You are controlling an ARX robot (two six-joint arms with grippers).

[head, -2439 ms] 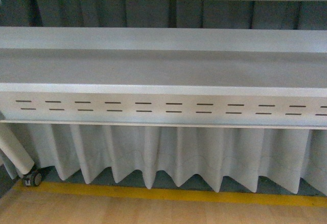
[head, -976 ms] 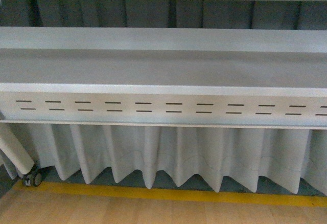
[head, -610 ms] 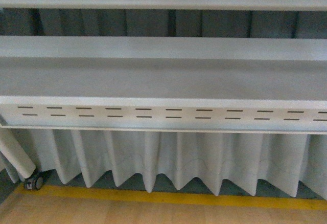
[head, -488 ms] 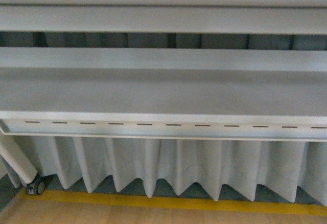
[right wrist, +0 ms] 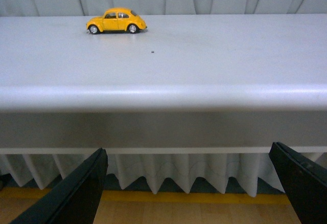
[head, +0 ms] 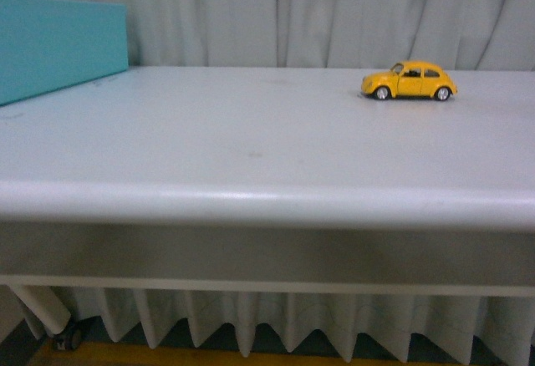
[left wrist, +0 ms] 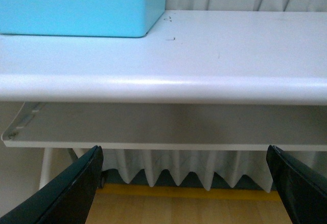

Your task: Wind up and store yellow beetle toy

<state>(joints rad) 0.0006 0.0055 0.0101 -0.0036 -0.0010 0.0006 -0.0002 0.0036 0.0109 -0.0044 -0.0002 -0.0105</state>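
The yellow beetle toy stands on its wheels on the white table, at the far right near the grey curtain. A teal box sits at the far left, well apart from it. The left gripper and right gripper are spread wide, hold nothing, and are positioned short of the table's near edge.

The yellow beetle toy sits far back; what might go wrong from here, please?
The yellow beetle toy stands on wheels far back on the table; a nudge could roll it off. The left end effector and right end effector, both open, sit below its front edge and might strike it rising.
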